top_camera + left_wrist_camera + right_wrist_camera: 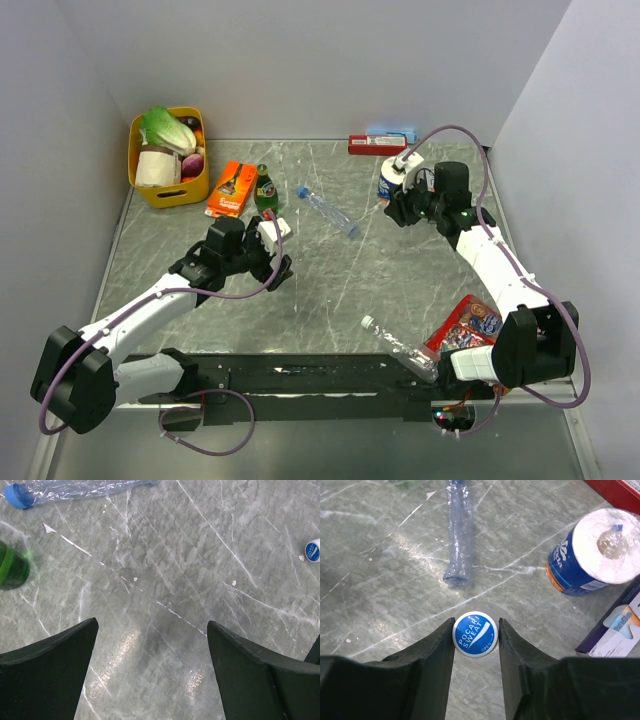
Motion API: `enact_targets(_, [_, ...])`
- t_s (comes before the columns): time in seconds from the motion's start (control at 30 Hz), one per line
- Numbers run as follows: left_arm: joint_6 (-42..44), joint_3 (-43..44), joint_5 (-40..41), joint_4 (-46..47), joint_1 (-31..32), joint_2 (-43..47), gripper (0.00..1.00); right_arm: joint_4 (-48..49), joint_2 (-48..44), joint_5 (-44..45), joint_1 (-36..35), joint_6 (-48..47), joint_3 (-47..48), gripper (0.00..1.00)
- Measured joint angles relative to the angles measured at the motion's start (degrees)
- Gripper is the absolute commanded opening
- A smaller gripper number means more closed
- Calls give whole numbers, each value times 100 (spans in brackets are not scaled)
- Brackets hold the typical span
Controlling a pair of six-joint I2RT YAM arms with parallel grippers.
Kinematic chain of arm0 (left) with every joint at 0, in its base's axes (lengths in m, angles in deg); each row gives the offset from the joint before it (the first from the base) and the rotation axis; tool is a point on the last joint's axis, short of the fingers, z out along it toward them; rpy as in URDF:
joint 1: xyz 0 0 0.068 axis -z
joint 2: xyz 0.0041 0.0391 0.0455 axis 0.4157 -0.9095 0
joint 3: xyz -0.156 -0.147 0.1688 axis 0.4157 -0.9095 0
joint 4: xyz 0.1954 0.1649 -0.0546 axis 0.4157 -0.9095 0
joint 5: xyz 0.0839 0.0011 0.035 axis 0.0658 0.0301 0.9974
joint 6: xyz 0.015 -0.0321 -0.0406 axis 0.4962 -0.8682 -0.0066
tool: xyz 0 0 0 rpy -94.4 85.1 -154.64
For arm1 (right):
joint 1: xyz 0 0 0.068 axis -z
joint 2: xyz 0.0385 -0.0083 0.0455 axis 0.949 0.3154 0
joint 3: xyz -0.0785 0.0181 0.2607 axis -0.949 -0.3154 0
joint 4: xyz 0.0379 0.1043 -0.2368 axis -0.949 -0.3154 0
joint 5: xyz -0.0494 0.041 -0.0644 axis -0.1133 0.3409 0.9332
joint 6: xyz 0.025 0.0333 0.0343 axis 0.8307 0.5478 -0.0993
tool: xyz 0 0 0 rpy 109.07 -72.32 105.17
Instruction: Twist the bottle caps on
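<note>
Jaws of the right gripper [476, 625] stand narrow, pressed on both sides of a blue bottle cap [475, 634] sitting label-up between the fingertips. The left gripper [152, 625] is spread wide over the table [165, 555], holding nothing. I judge the cap should be held square and level so its thread meets a neck straight; one capped bottle [459, 530] lies just beyond the jaws, while another with a white cap [398, 345] lies near the table's front right.

Marble table [330, 290]: basket [175, 195], orange box [231, 189], green bottle [265, 190], capped clear bottle [328, 212], paper roll [390, 182].
</note>
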Motion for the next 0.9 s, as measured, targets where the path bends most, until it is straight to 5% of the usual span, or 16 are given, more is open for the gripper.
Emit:
enact_targets(0.17, [0,0,-2,2,0,-7,96,37,17,138,44,120,0,59])
enact_targets(0.6, [2,0,-63,103,0,-52,96,46,66,365,57,221,0,69])
enact_targets(0.63, [2,0,-66,107,0,-52,96,48,83,376,57,221,0,93])
enact_targets(0.67, [2,0,-66,109,-2,-52,96,48,96,380,57,219,0,99])
enact_targets(0.9, [7,0,-96,118,-2,-52,96,-243,83,647,55,197,343,100])
